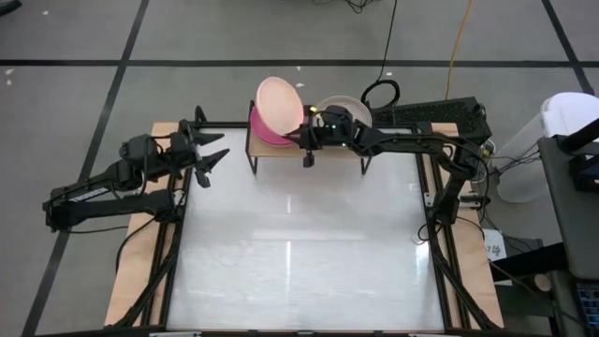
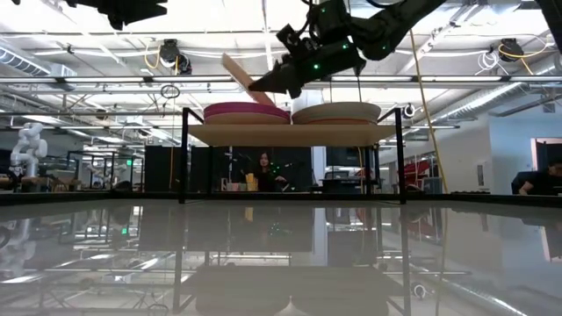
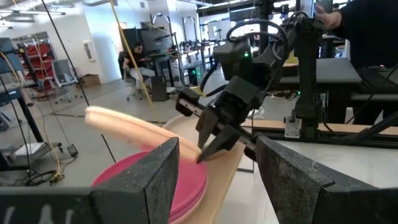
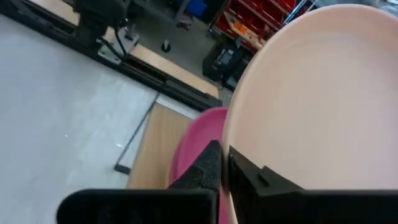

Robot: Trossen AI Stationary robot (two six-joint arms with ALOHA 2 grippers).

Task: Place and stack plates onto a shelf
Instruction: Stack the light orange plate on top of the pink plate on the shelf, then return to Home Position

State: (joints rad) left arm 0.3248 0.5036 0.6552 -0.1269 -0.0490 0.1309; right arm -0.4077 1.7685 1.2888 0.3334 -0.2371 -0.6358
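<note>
The shelf [image 1: 281,150] stands at the table's far edge, its wooden top [image 2: 290,134] on thin black legs. A magenta plate stack [image 1: 265,131] lies on its left half and a beige stack [image 1: 339,105] on its right. My right gripper [image 1: 307,134] reaches in from the right and is shut on a peach plate [image 1: 279,98], which is tilted above the magenta stack [image 2: 246,112]. My left gripper [image 1: 217,150] hovers open beside the shelf's left end, touching nothing; its wrist view shows its fingers apart [image 3: 217,180]. My right gripper pinches the peach plate at its lower rim [image 4: 235,140], one finger on the hollow upper face [image 4: 255,180] and one underneath. It comes from the table's right, slanting down. The plate tilts with its far-left edge [image 2: 230,63] raised; whether the low rim touches the magenta stack I cannot tell.
The table's white surface [image 1: 299,243] spreads in front of the shelf inside a black frame. A black cable loop [image 1: 379,94] and dark gear [image 1: 440,114] lie behind the shelf's right end. A white machine [image 1: 562,122] stands off the right side. A person sits in the room behind [image 2: 263,167].
</note>
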